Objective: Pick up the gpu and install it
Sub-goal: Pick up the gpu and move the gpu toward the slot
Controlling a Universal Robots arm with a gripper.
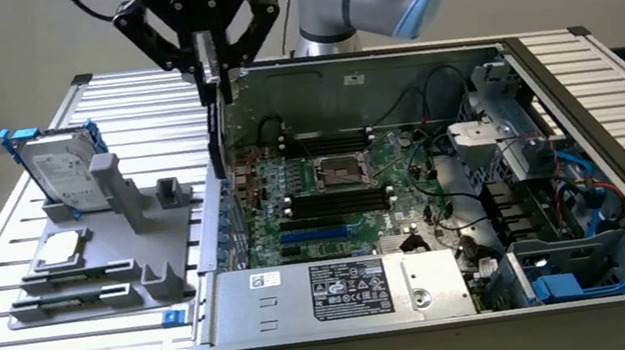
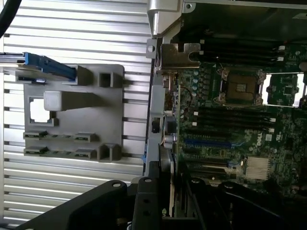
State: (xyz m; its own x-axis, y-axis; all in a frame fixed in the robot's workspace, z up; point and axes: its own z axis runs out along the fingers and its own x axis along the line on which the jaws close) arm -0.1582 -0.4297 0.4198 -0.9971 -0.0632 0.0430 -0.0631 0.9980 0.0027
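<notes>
Black thin gpu (image 1: 215, 138) between jaws

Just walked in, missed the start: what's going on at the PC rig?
The robot arm's gripper is shut on the graphics card. It holds the card upright and edge-on over the open computer case, at the case wall on the exterior view's left. The card's lower end looks about level with the case rim, so it does not look seated on the motherboard yet. A grey holder beside the case carries a hard drive.
</notes>
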